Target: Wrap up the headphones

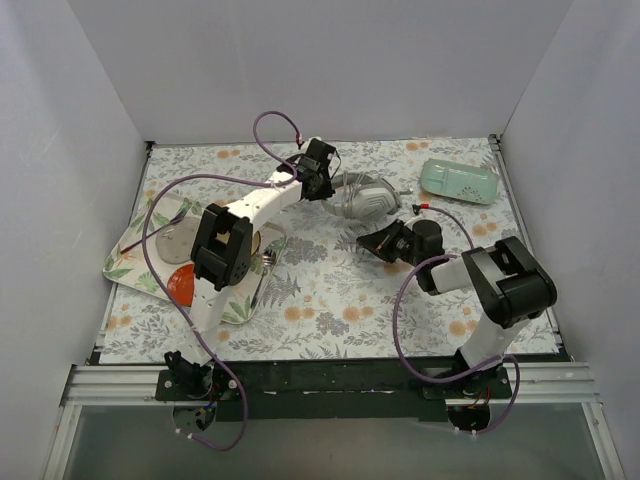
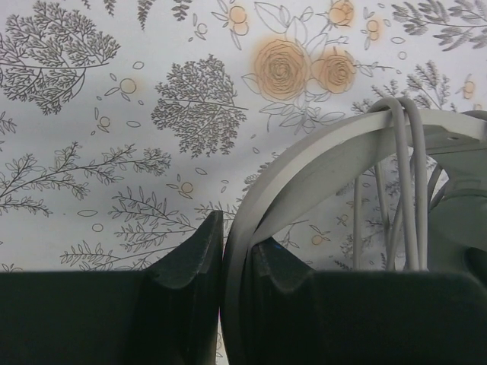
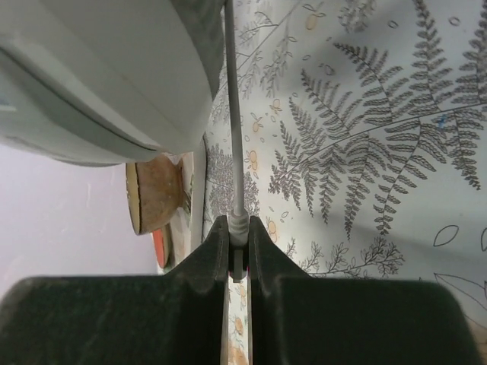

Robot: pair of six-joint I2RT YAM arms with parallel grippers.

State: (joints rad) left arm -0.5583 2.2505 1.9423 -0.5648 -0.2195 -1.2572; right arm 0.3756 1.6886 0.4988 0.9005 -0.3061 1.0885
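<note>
The white-and-grey headphones (image 1: 366,200) lie at the back middle of the table. My left gripper (image 1: 318,172) is shut on the curved headband (image 2: 304,163) at their left end, with the band pinched between the jaws (image 2: 236,228). Loops of the thin grey cable (image 2: 403,190) run over the headband. My right gripper (image 1: 385,243) sits just in front of the headphones and is shut on the plug end of the cable (image 3: 239,225). The cable (image 3: 232,114) runs straight up from the jaws past a large earcup (image 3: 99,68).
A mint-green oblong case (image 1: 458,180) lies at the back right. A leaf-patterned tray (image 1: 128,262) with plates, a brown dish and a red one sits at the left, under my left arm. White walls enclose the floral table.
</note>
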